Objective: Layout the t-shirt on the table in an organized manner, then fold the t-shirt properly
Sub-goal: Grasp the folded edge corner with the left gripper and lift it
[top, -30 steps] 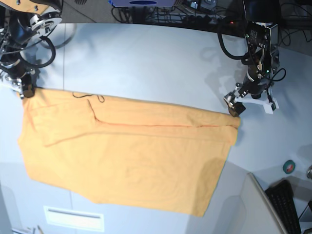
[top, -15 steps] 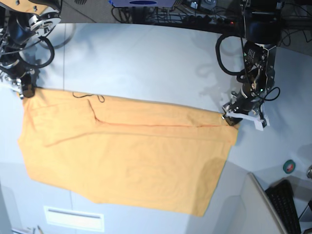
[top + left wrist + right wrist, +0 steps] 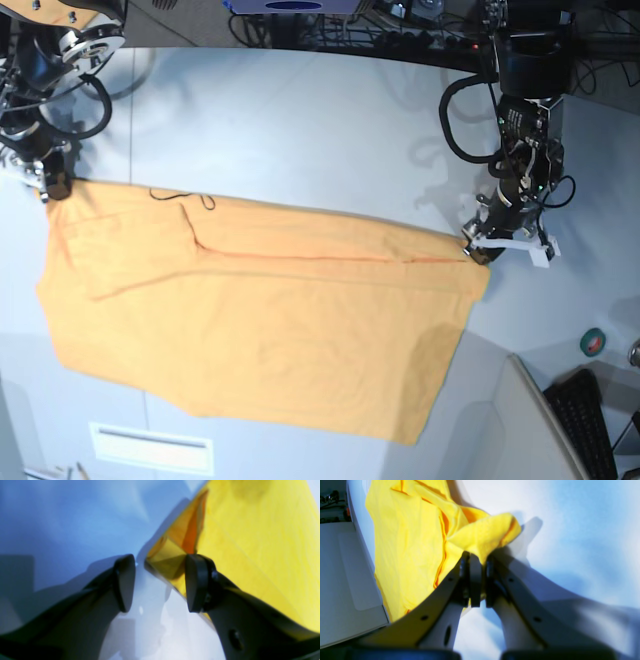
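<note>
Our right claw [image 3: 478, 580] is clamped on one corner of the t-shirt [image 3: 260, 320] spread on the table [image 3: 300, 130], while our left claw [image 3: 160, 582], jaws apart, straddles the opposite corner and could close on that corner.

A robotics lab: cables [image 3: 420, 20] behind the table [image 3: 300, 130]

A: The shirt [image 3: 260, 320] is plain orange-yellow, with thin black squiggles [image 3: 180, 197] toward eleven o'clock and darker orange along its seams.

B: And the table [image 3: 300, 130]?

A: Pale grey-white, tinted blue. The right gripper [image 3: 477, 562] looks grey, the left gripper [image 3: 160, 582] black with dark pads [image 3: 195, 582].
</note>
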### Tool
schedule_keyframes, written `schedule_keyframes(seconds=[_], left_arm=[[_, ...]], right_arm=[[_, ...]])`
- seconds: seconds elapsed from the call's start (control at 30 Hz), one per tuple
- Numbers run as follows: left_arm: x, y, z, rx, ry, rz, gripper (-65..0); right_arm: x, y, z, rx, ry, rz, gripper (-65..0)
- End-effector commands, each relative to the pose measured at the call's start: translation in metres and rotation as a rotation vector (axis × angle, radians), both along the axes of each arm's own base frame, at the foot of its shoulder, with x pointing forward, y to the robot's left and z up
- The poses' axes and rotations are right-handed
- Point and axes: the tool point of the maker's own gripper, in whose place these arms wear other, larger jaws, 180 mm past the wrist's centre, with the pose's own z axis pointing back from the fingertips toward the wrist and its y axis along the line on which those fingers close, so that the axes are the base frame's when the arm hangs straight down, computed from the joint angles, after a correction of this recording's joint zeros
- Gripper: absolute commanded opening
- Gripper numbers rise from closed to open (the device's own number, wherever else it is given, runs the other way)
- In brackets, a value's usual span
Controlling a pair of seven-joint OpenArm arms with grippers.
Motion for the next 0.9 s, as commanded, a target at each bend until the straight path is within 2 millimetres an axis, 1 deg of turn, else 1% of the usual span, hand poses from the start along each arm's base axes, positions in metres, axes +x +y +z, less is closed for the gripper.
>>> schedule_keyframes(seconds=[0.0, 0.1, 0.2, 0.27, 0.3, 0.37, 0.43, 0.63, 0.7, 0.8, 0.87], left_arm=[[0.000, -0.003, -0.004, -0.002, 0.034, -0.014, -35.4], [0.001, -0.014, -0.006, 0.002, 0.041, -0.051, -35.5], [0.001, -0.016, -0.007, -0.001, 0.045, -0.054, -36.5], [0.001, -0.016, -0.007, -0.001, 0.045, -0.054, -42.9], [0.001, -0.016, -0.007, -0.001, 0.045, -0.054, -47.1], [0.000, -0.015, -0.007, 0.002, 0.045, -0.053, -57.4], [0.000, -0.015, -0.007, 0.002, 0.045, -0.053, -65.0], [0.001, -0.017, -0.006, 0.005, 0.043, -0.064, -65.0], [0.004, -0.018, 0.001, 0.009, 0.024, -0.072, -65.0], [0.009, -0.026, 0.011, -0.009, 0.029, -0.109, -65.0], [0.016, -0.033, 0.022, -0.025, 0.027, -0.142, -65.0]], right_arm=[[-0.003, -0.004, -0.001, -0.010, 0.032, 0.013, -65.0], [-0.003, -0.004, -0.001, -0.010, 0.032, 0.013, -65.0], [-0.003, -0.004, -0.001, -0.010, 0.032, 0.013, -65.0], [-0.004, -0.004, -0.002, -0.010, 0.033, 0.013, -65.0], [-0.004, -0.004, -0.002, -0.010, 0.033, 0.013, -65.0], [-0.004, -0.006, -0.001, -0.013, 0.033, 0.013, -65.0], [-0.004, -0.009, 0.000, -0.019, 0.033, 0.012, -65.0], [-0.005, -0.010, 0.001, -0.018, 0.040, 0.026, -65.0], [-0.005, -0.008, 0.003, -0.010, 0.049, 0.050, -65.0], [-0.004, -0.018, 0.018, -0.054, 0.047, 0.074, -65.0], [-0.002, -0.025, 0.031, -0.089, 0.047, 0.094, -65.0]])
